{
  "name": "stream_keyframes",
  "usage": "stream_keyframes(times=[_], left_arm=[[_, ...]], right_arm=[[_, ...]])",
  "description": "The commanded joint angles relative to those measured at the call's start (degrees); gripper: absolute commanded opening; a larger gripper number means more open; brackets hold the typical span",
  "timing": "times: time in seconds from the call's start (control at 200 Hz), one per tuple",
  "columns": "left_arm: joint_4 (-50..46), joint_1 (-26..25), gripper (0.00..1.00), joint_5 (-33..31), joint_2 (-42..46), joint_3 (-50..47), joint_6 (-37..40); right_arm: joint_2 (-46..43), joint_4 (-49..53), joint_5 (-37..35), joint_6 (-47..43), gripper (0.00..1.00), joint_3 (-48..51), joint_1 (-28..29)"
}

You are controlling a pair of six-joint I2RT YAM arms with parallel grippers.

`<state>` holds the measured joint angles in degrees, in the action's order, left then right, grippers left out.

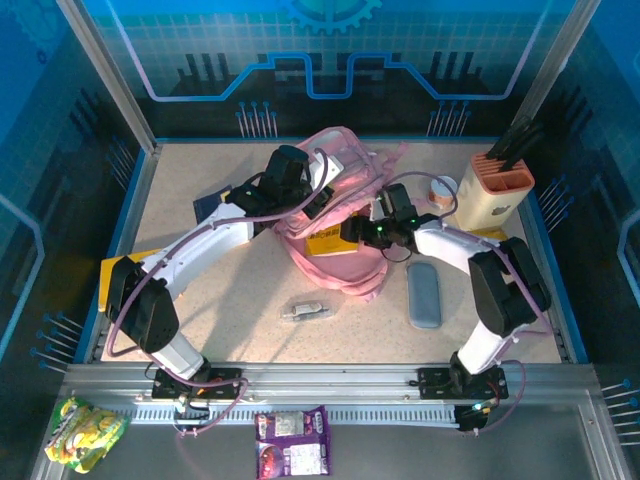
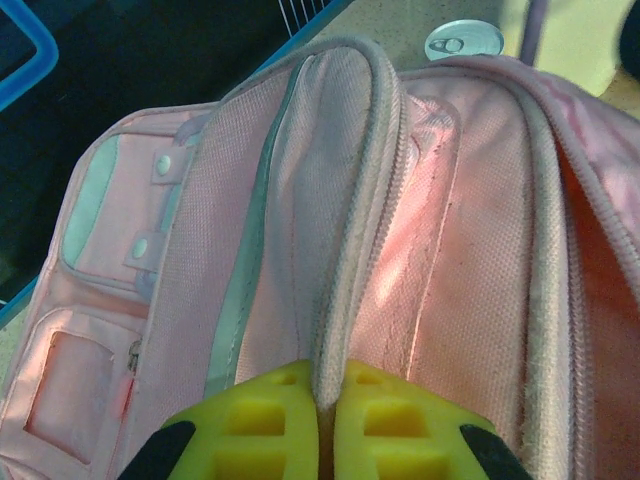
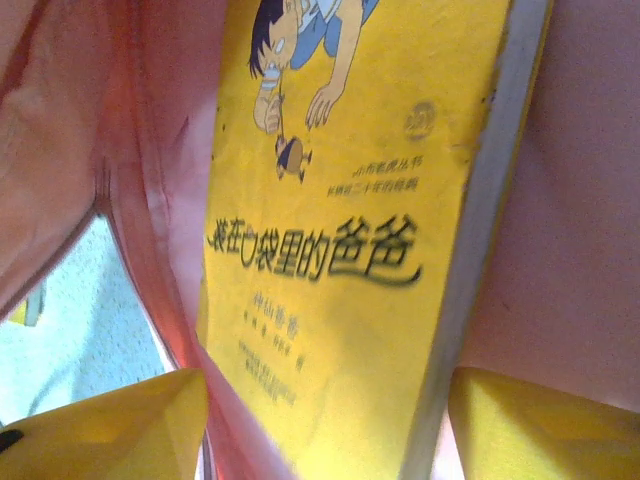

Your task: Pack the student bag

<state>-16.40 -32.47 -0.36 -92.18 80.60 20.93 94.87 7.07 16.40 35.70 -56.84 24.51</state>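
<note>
Yellow book in the bag's mouth, rim held up.

Top view: the student bag [image 1: 340,160] lies mid-counter [image 1: 240,290]. The left end effector [image 1: 318,200] is at its upper rim and the right end effector [image 1: 352,233] at its opening, by a yellow book [image 1: 328,243]. Left wrist: the fingers [image 2: 280,420] are clamped together on the bag's zipped edge, likely to keep the mouth open. Right wrist: the fingers stand apart either side of the book, not pinching it; the book lies within the bag's pink lining.

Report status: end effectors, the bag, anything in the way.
Left end effector shut on rim of student bag. Right end effector open, yellow book between its fingers, in the bag's mouth. Pink lining close beside book, could snag on withdrawal.
</note>
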Motion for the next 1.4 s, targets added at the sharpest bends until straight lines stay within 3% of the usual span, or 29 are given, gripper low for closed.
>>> stream_keyframes(times=[0.0, 0.13, 0.345, 0.645, 0.84, 0.955, 1.166, 1.391], left_arm=[[5.0, 0.3, 0.0, 2.4, 2.8, 0.5, -1.1], [5.1, 0.3, 0.0, 3.1, 2.5, 0.4, -1.8], [4.3, 0.3, 0.0, 3.5, 2.1, 1.3, -1.8], [0.8, 0.3, 0.0, 5.3, 1.0, 4.5, -0.6], [0.1, 0.4, 0.0, 7.0, 1.2, 3.9, 0.3], [-0.4, 0.4, 0.0, 7.3, 1.1, 4.1, 0.6], [-1.3, 0.4, 0.0, 6.9, 0.7, 4.6, 1.0], [-1.9, 0.6, 0.0, 5.4, 0.6, 4.3, 0.4]], right_arm=[[-4.9, 5.5, -3.6, -3.0, 0.66, 2.1, 1.7], [-7.0, 5.2, -4.3, -1.3, 0.59, 4.6, 4.4], [-2.8, -0.6, -4.1, 2.1, 0.37, 6.1, 9.7], [5.5, -7.6, -7.4, 2.1, 0.27, 4.9, 10.7], [5.1, -24.0, -4.6, 1.8, 0.27, 7.7, 7.4], [6.3, -25.1, -6.6, 2.2, 0.27, 6.8, 5.1], [8.9, -27.9, -3.0, 1.9, 0.27, 4.3, 2.4], [-2.4, -25.2, -2.0, 0.0, 0.36, 12.8, 4.4]])
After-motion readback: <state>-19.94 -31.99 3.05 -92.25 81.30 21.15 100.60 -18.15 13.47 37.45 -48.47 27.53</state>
